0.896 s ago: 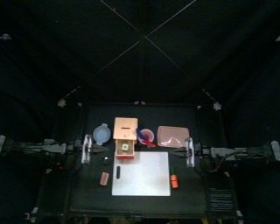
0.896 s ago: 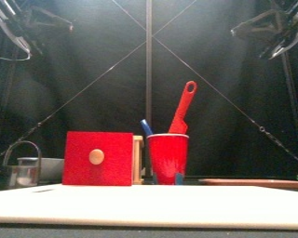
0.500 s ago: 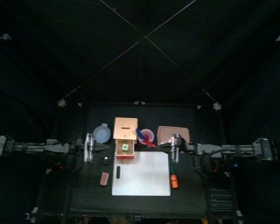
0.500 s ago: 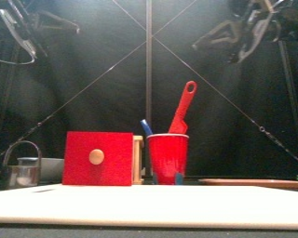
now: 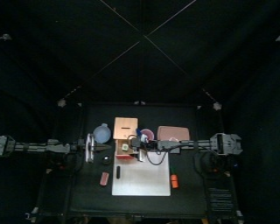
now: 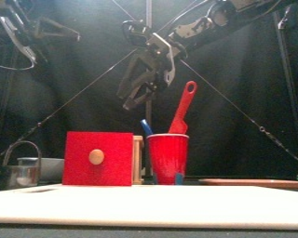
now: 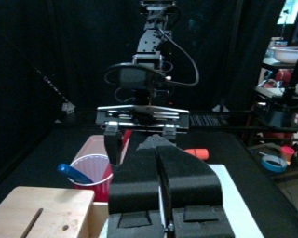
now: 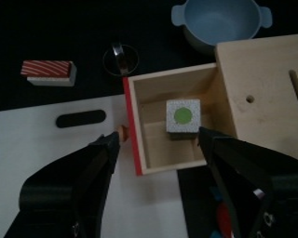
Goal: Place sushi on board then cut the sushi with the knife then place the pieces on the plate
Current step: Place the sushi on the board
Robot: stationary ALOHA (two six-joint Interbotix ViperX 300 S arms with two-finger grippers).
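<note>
The wooden box [image 8: 257, 74] has its red drawer front [image 6: 98, 158] pulled out over the white board [image 5: 149, 179]. One sushi block [image 8: 182, 115], pale with a green centre, lies in the drawer. My right gripper [image 8: 159, 138] hangs open above the drawer, clear of the block, and in the front view the right gripper [image 6: 142, 88] is high over the box. Right of the box stands the red cup [image 6: 168, 156] with the red knife [image 6: 182, 107] and the blue knife [image 6: 146, 125]. The pink tray [image 5: 174, 134] lies back right. My left gripper [image 7: 162, 151] rests shut at the left.
A blue-grey bowl [image 8: 223, 20] sits back left of the box. A metal cutter [image 8: 120, 58] and a red-striped toy food [image 8: 48, 71] lie left of the board. A small orange toy [image 5: 174, 181] rests at the board's right edge.
My right arm has swung in from the right side to the middle and now hangs over the open drawer. The left arm has not moved.
</note>
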